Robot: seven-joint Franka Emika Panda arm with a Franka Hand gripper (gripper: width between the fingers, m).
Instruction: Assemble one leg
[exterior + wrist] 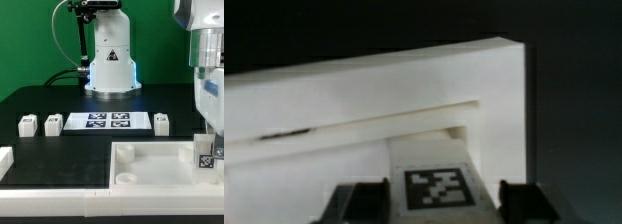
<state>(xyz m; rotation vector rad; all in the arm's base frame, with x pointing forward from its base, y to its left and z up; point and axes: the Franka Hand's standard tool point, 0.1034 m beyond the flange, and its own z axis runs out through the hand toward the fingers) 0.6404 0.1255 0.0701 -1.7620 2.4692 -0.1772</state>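
My gripper [205, 152] is shut on a leg [204, 156], a small white peg with a black-and-white tag. It holds the leg upright over the right-hand corner of the large white tray-like piece [150, 168]. In the wrist view the leg [438, 185] stands between the two dark fingers [367, 202] of the gripper [439, 203], tag toward the camera, its far end against the tray piece's raised corner [384, 95]. I cannot tell whether the leg sits in a socket. Three more legs stand on the table, two [28, 124] [52, 124] at the exterior view's left and one [161, 122] right of the middle.
The marker board [97, 122] lies flat between the loose legs. The robot's white base [108, 55] stands behind it. Another white piece [5, 160] pokes in at the exterior view's left edge. The table top is black.
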